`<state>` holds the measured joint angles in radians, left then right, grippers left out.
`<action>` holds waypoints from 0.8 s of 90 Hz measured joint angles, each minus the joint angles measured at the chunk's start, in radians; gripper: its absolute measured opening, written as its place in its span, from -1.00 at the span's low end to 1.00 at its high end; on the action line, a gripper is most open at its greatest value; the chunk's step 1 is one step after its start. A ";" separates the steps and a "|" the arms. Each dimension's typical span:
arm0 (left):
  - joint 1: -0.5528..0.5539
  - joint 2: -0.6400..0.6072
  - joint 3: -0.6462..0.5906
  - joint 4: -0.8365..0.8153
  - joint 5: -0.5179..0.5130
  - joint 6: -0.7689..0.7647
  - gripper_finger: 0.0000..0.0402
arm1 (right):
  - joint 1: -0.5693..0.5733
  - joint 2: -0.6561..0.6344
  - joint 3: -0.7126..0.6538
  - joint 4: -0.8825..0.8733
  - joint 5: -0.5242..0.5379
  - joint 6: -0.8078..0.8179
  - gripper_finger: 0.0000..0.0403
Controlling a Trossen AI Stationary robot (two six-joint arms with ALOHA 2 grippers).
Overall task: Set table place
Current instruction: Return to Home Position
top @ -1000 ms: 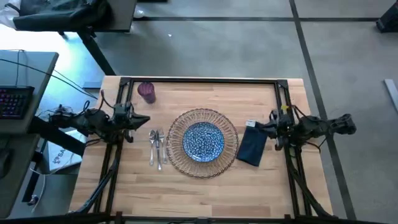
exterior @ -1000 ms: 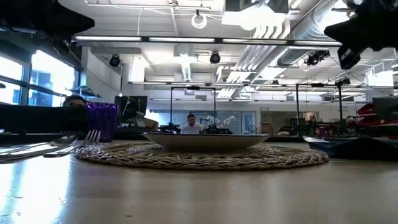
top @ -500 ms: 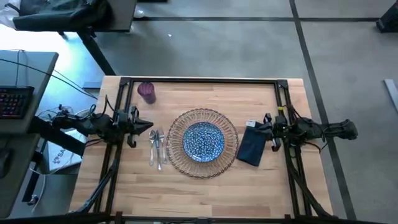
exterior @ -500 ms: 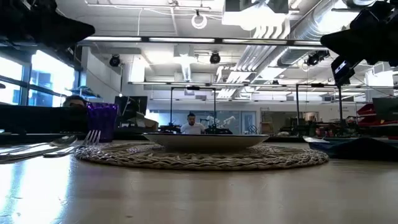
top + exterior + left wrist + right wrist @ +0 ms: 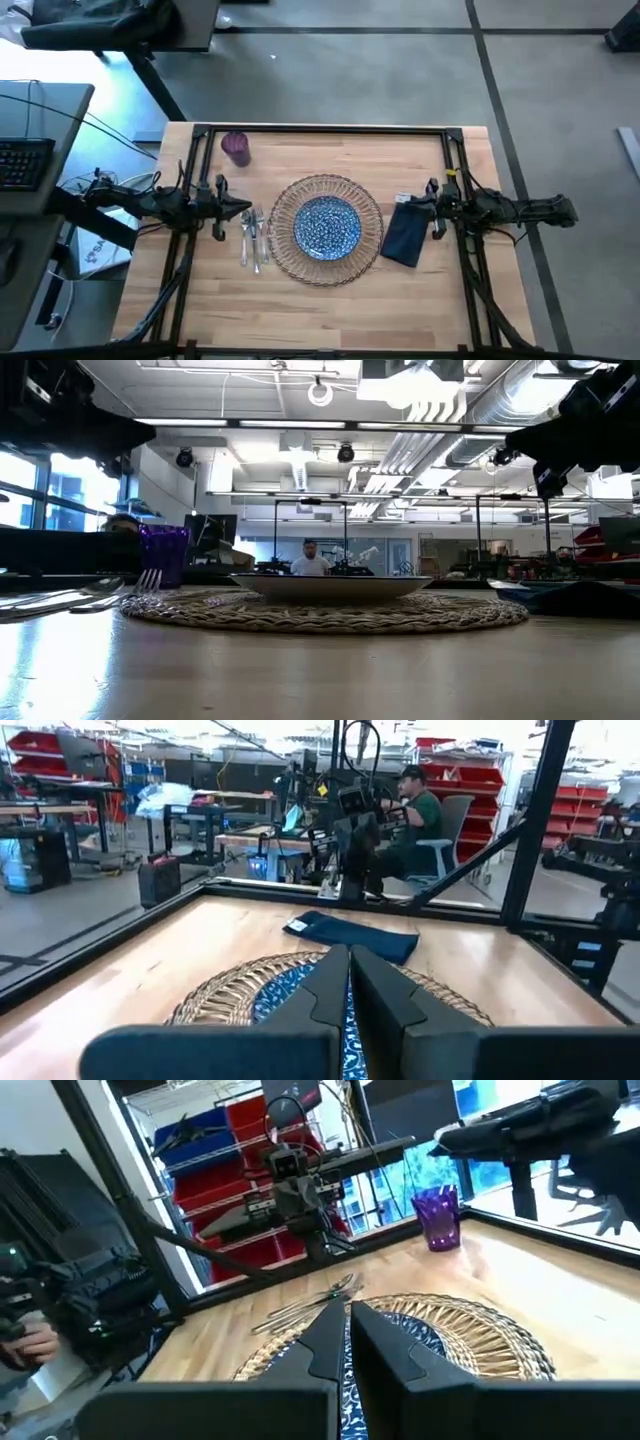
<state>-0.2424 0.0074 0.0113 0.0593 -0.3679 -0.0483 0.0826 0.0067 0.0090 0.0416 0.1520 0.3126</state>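
Observation:
A blue-patterned plate sits on the round wicker charger at the table's middle. Fork, knife and spoon lie side by side just left of the charger. The navy napkin lies folded at the charger's right side. My left gripper is shut and hovers over the far ends of the cutlery, pointing toward the plate. On the other side, my right gripper is shut above the napkin's far end, also pointing at the plate. In the low view both stand well above the table.
A small purple cup stands at the far left of the table. A black frame runs along the far edge and both sides. Bare wood lies along the near edge. A person sits in the room beyond the table.
Both arms have stretched out toward the plate: my left gripper has gone toward the table's right and a little toward the near edge, over the cutlery. My right gripper has gone toward the table's left, over the napkin. Both have come down a little. Nothing on the table has moved.

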 joint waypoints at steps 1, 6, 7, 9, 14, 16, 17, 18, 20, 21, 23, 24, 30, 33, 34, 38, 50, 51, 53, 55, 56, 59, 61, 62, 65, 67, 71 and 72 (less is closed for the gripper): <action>0.000 0.000 0.000 0.000 0.000 0.000 -1.00 | 0.000 0.000 0.000 0.000 0.000 0.001 -1.00; 0.000 0.000 0.000 0.000 -0.002 0.000 -1.00 | 0.000 0.000 0.000 0.000 0.000 0.000 -1.00; 0.000 0.000 0.000 0.000 -0.002 0.000 -1.00 | 0.000 0.000 0.000 0.000 0.000 0.000 -1.00; 0.000 0.000 0.000 0.000 -0.002 0.000 -1.00 | 0.000 0.000 0.000 0.000 0.000 0.000 -1.00; 0.000 0.000 0.000 0.000 -0.003 0.000 -1.00 | 0.000 0.000 0.000 0.000 -0.001 0.001 -1.00; 0.000 0.000 0.000 0.000 -0.003 0.000 -1.00 | 0.000 0.000 0.000 0.000 -0.001 0.001 -1.00; 0.000 0.000 0.000 0.000 -0.003 0.000 -1.00 | 0.000 0.000 0.000 0.000 -0.001 0.001 -1.00; 0.000 0.000 0.000 0.000 -0.003 0.000 -1.00 | 0.000 0.000 0.000 0.000 -0.001 0.001 -1.00; 0.000 0.000 0.000 -0.001 -0.003 0.000 -1.00 | 0.000 0.000 0.000 0.000 -0.001 0.001 -1.00; 0.000 0.000 0.000 -0.001 -0.003 0.000 -1.00 | 0.000 0.000 0.000 0.000 -0.001 0.001 -1.00; 0.000 0.000 0.000 -0.001 -0.003 0.000 -1.00 | 0.000 0.000 0.000 0.000 -0.001 0.001 -1.00; 0.000 0.000 0.000 -0.001 -0.003 0.000 -1.00 | 0.000 0.000 0.000 0.000 -0.002 0.001 -1.00; 0.000 0.000 0.000 -0.001 -0.003 0.000 -1.00 | 0.000 0.000 0.000 0.000 -0.004 0.001 -1.00; 0.000 0.001 0.000 -0.001 -0.003 0.000 -1.00 | 0.000 0.000 0.000 0.000 -0.004 0.000 -1.00; 0.000 0.001 0.000 -0.001 -0.003 0.000 -1.00 | 0.000 0.000 0.000 0.000 -0.004 0.000 -1.00; 0.000 0.000 0.000 -0.001 -0.004 0.000 -1.00 | 0.000 0.000 0.000 0.000 -0.004 0.001 -1.00; 0.000 0.000 0.000 -0.002 -0.004 0.000 -1.00 | 0.000 0.000 0.000 0.000 -0.004 0.001 -1.00; 0.000 0.000 0.000 -0.002 -0.004 0.000 -1.00 | 0.000 0.000 0.000 0.000 -0.004 0.000 -1.00; 0.000 0.000 0.000 -0.002 -0.004 0.000 -1.00 | 0.000 0.000 0.000 0.000 -0.004 0.001 -1.00; 0.000 0.000 0.000 -0.002 -0.004 0.000 -1.00 | 0.000 0.000 0.000 0.000 -0.004 0.001 -1.00; 0.000 0.000 0.000 -0.002 -0.004 0.000 -1.00 | 0.000 0.000 0.000 0.000 -0.004 0.001 -1.00; 0.000 0.000 0.000 -0.002 -0.004 0.000 -1.00 | 0.000 0.000 0.000 0.000 -0.004 0.000 -1.00; 0.000 0.000 0.000 -0.002 -0.004 0.000 -1.00 | 0.000 0.000 0.000 0.000 -0.004 0.001 -1.00; 0.000 0.000 0.000 -0.002 -0.004 0.000 -1.00 | 0.000 0.000 0.000 0.000 -0.004 0.000 -1.00; 0.000 0.000 0.000 -0.002 -0.004 0.000 -1.00 | 0.000 0.000 0.000 0.000 -0.004 0.001 -1.00; 0.000 0.000 0.000 -0.002 -0.005 0.000 -1.00 | 0.000 0.000 0.000 0.000 -0.003 0.001 -1.00; 0.005 -0.004 0.000 -0.002 -0.003 0.010 -1.00 | 0.000 0.000 0.000 0.000 -0.003 0.001 -1.00; 0.008 -0.004 0.000 -0.002 -0.002 0.015 -1.00 | 0.000 0.000 0.000 0.000 -0.003 0.001 -1.00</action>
<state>-0.2343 0.0030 0.0117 0.0571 -0.3701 -0.0334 0.0826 0.0071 0.0090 0.0414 0.1486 0.3132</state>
